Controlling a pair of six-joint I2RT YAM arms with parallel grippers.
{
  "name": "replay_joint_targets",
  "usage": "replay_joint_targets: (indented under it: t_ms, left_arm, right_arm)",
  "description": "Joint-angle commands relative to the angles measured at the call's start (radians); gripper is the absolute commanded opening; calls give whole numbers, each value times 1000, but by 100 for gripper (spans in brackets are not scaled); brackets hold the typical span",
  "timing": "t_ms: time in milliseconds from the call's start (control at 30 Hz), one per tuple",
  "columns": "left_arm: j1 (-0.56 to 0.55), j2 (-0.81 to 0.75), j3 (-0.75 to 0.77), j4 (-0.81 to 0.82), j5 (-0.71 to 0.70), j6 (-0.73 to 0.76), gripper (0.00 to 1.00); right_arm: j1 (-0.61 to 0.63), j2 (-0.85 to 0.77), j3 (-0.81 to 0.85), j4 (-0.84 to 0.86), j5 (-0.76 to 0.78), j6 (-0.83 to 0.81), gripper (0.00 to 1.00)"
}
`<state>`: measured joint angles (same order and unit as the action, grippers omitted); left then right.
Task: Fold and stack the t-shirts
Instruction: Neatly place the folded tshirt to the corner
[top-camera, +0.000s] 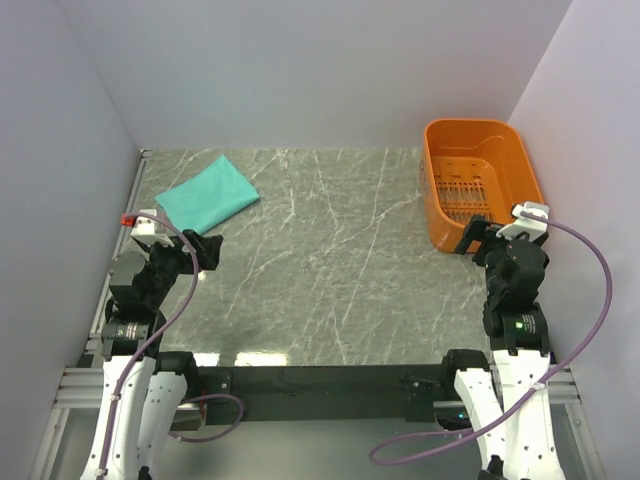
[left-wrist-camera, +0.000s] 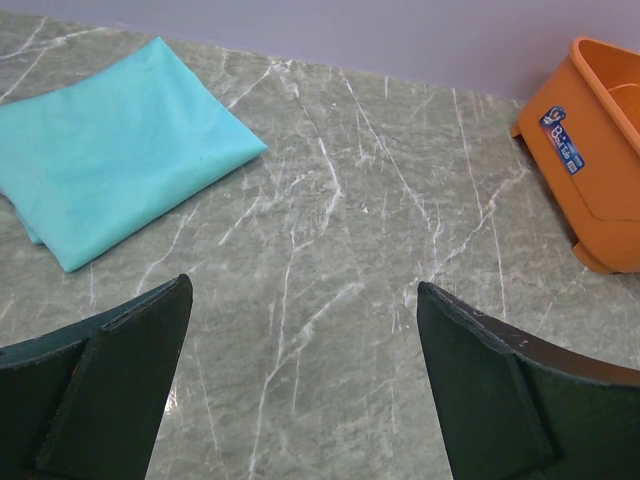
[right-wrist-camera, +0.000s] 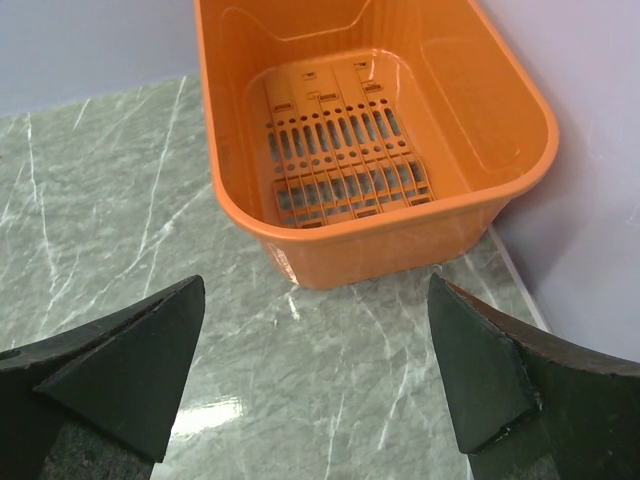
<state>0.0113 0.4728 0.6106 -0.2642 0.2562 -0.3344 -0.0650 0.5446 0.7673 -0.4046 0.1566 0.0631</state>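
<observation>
One teal t-shirt (top-camera: 207, 195) lies folded into a flat rectangle at the far left of the marble table; it also shows in the left wrist view (left-wrist-camera: 110, 150). My left gripper (top-camera: 205, 248) is open and empty, hovering just in front of the shirt, apart from it; it also shows in the left wrist view (left-wrist-camera: 300, 330). My right gripper (top-camera: 478, 236) is open and empty at the near side of the orange basket; it also shows in the right wrist view (right-wrist-camera: 315, 330). No neck label shows.
An empty orange plastic basket (top-camera: 500, 160) stands at the back right against the wall; it also shows in the right wrist view (right-wrist-camera: 520, 120) and the left wrist view (left-wrist-camera: 600, 150). Pale lavender-grey walls close the table on the left, back and right.
</observation>
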Motion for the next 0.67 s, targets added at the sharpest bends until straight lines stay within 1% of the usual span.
replay_joint_targets:
  t_ms: [0,467,633]
  left_arm:
    - [-4,-8,0,20,0,11,99]
    - [-4,-7,-3,23,5,9,99]
    - [-4,-5,-2,20,5,9,99]
  right_arm:
    - [-9,-2,-10,26,8,17,98]
    - [-15,-6,-23,35,12,37,98]
    - [-18,-2,-26,38,-12,3,98]
